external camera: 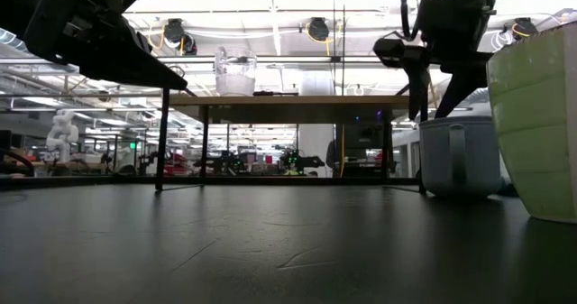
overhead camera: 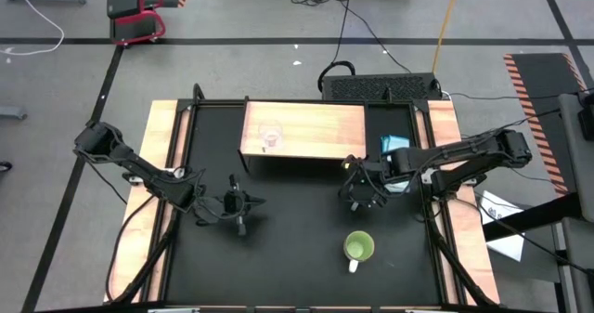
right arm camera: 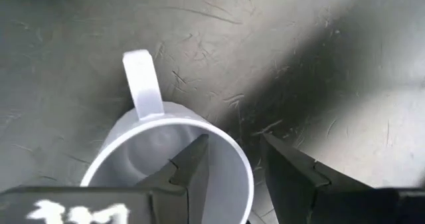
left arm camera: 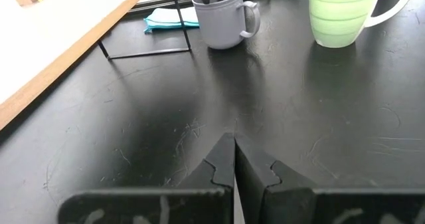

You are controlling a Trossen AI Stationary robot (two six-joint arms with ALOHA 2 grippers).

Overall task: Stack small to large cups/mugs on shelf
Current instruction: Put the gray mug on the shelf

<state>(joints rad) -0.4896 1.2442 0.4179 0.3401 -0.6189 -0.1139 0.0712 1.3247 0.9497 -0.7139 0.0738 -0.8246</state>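
The grey-blue mug stands upright on the black table, just in front of the shelf's right end. My right gripper hangs over it, pointing down and open. One finger is inside the mug and one outside, astride the rim about a quarter turn from the handle; no touch shows. The lime-green mug stands nearer the table's near edge. The clear glass cup stands on the light-wood shelf. My left gripper is shut and low over the table's left middle, touching nothing.
A light-blue cloth lies right of the shelf, behind the grey-blue mug. The shelf's black legs stand on the table. Bare black table lies between the two arms and left of the green mug.
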